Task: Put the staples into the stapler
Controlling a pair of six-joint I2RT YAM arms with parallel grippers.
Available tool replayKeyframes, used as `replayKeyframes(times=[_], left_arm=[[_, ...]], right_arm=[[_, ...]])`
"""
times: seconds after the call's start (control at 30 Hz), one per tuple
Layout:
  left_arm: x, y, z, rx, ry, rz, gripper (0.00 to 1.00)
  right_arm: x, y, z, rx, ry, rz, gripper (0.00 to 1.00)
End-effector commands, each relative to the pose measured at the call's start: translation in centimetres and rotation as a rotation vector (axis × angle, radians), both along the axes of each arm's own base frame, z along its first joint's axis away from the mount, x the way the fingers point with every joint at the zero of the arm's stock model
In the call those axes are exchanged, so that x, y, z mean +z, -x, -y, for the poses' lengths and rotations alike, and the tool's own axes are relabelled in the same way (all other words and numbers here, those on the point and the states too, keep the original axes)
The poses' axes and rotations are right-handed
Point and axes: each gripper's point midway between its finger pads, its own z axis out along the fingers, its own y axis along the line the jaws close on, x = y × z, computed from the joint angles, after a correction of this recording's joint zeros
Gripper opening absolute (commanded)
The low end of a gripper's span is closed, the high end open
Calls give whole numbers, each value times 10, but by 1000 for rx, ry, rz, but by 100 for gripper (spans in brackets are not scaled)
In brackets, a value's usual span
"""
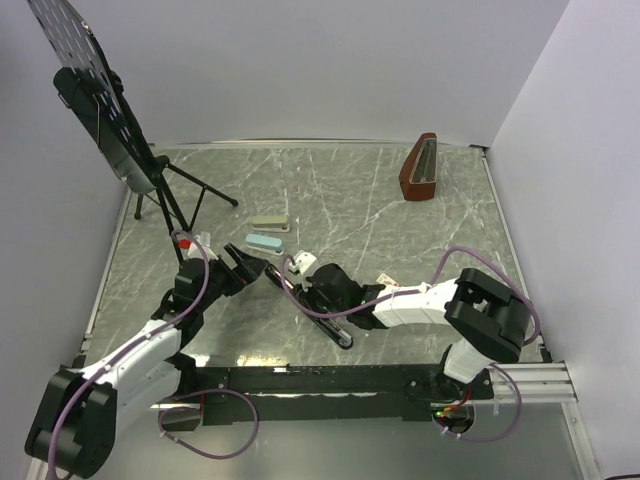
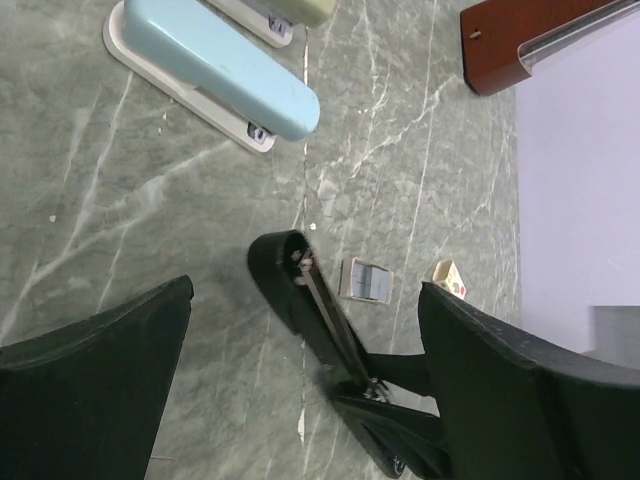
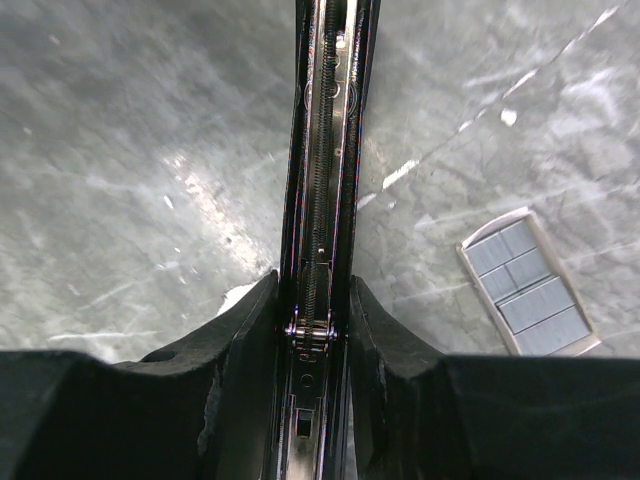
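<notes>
The right gripper (image 3: 313,292) had its fingers pinching the stapler (image 3: 325,150) by both sides, rail (image 3: 342,100) exposed. The left gripper (image 2: 305,288) hung spread wide above the stapler's front end, holding nothing. The staples (image 3: 525,285) lay in their open box (image 3: 466,252) on the table (image 3: 120,150), just beside the stapler. I reckoned the slim body could twist in that narrow pinch if pushed from 1 side. The right wrist view showed the rail's spring (image 3: 320,180), which the top view did not. The left wrist view showed a pale blue stapler (image 2: 215,75) that the right wrist view missed.
</notes>
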Motion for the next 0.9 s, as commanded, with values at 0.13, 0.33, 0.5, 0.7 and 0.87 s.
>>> replayKeyframes(times=[0.13,0.33,0.5,0.7,0.87], left_arm=[[-4,2,15,-80,31,37,99],[-2,3,29,-130,38,71,98],[-7,-1,29,-116,17,90,91],[-13,-4,34,-126,21,96,66],[-5,-9,31,-115,-9,140,31]], right_arm=[[64,-12,-24,20,-204,121,0],[63,-12,-28,32,-199,117,0],[66,-6,-35,74,-220,101,0],[65,-3,-38,91,-216,89,0],[64,-7,-38,66,-208,78,3]])
